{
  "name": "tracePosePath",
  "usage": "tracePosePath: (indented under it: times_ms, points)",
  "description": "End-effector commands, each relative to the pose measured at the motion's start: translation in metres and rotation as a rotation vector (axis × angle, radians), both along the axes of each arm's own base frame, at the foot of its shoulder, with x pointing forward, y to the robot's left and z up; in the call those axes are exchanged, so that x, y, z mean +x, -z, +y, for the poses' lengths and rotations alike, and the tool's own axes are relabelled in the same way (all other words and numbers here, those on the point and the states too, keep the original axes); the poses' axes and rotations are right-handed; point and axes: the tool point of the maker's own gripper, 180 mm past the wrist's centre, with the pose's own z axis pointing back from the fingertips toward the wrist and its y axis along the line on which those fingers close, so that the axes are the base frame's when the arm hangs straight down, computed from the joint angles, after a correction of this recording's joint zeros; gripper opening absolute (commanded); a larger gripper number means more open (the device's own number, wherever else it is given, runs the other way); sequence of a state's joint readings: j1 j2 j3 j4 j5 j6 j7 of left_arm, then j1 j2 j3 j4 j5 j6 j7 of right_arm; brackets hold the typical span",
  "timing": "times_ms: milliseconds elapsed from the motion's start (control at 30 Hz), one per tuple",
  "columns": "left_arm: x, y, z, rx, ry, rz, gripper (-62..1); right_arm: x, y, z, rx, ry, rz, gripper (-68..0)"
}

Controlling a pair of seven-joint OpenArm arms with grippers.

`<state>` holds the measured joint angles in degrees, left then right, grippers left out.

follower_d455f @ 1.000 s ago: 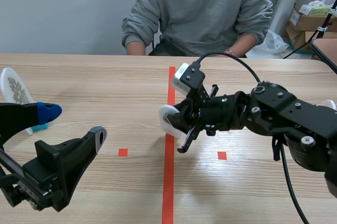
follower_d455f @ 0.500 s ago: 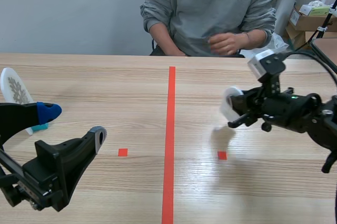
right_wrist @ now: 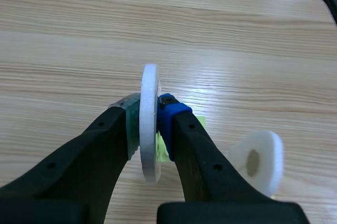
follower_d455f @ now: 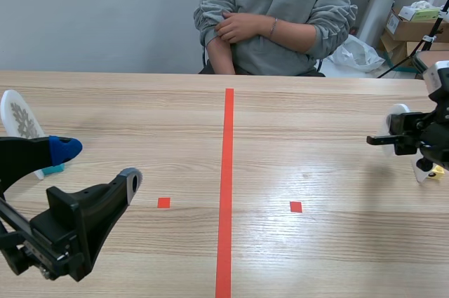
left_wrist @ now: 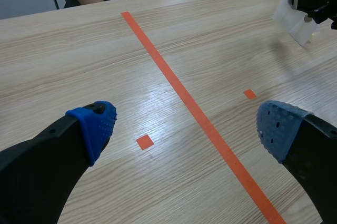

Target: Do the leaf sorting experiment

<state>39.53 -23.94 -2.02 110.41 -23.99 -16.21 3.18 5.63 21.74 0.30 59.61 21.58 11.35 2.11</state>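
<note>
Two arms at the table point(follower_d455f: 316, 172), w/ a person point(follower_d455f: 277, 10) sitting across from the robot, forearms folded. R end effector point(right_wrist: 150, 110) is near the table's right edge, well apart from the orange-red centre line point(follower_d455f: 226, 186), and it's clenched on a white disc point(right_wrist: 150, 79). The disc stands on edge btwn the pads, grey-green pad on one face and blue pad on the other, rim poking up past the fingertips. From the middle camera the same disc point(follower_d455f: 395, 117) looks to be just clear of the wood, though can't tell for sure. Just beside that end effector a 2nd white disc point(right_wrist: 259, 159) w/ a grey-brown print in its middle sits tilted on the table, a yellow-green bit point(right_wrist: 199, 124) showing next to it; can't tell what that bit is. L end effector point(left_wrist: 187, 126) hangs low over the near left part of the table, released, blue pads wide apart, nothing btwn them, only bare wood, a small red square mark point(left_wrist: 144, 142) and the centre line under the gap. Beyond it, at the far left edge, another white disc w/ a grey leaf pattern point(follower_d455f: 19, 117) stands tilted, w/ a teal piece point(follower_d455f: 50, 169) just by it. Cardboard boxes point(follower_d455f: 414, 24) sit on the floor behind, off to the right.
</note>
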Motion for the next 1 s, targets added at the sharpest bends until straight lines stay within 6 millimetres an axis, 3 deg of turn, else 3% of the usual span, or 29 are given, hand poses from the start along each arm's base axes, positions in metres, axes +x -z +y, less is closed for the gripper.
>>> tracePosePath:
  times_ms: [0,167,367,967]
  points:
    - [0.000,-0.009,-0.003,-0.021,0.000,-0.023,-4.3,0.003,-0.008,-0.015,0.000,0.042,-0.024,-66.7]
    - [0.000,-0.009,-0.003,-0.021,0.000,-0.023,-4.3,-0.003,-0.003,-0.039,0.022,0.130,-0.025,-66.7]
    - [0.000,-0.009,-0.003,-0.021,0.000,-0.023,-4.3,-0.010,0.008,-0.051,0.032,0.189,-0.010,-66.7]
    - [0.000,-0.009,-0.003,-0.021,0.000,-0.023,-4.3,-0.016,0.030,-0.037,0.086,0.213,0.030,-66.1]
